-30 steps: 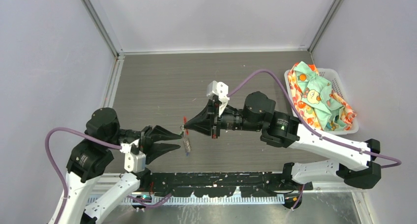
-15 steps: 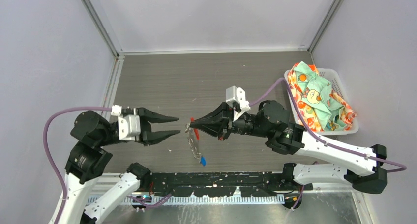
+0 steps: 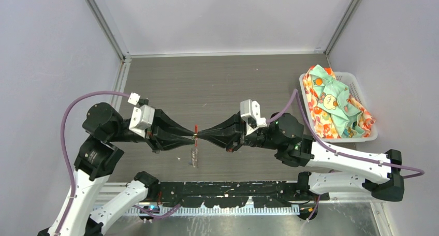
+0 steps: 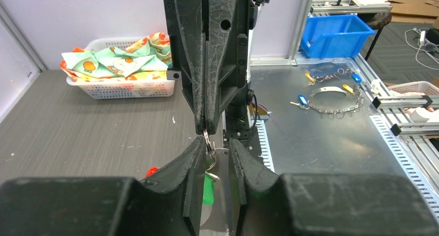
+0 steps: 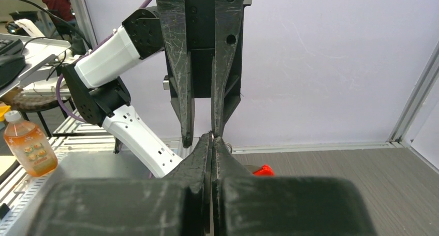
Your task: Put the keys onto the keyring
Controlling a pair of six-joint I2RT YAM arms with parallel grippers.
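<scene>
A white plastic basket heaped with printed cloth sits at the right edge of a dark grey, wood-grained tabletop. Plain pale lilac walls stand behind the basket, close beside it, and across the tabletop from it, joined by aluminium corner posts. The light is even and soft. Nearer than the basket, a black rail edges the tabletop, with a bare metal bench past it. In the left wrist view a blue bin stands right of the basket. The right wrist view, facing away from the basket, shows a bottle of orange drink.
</scene>
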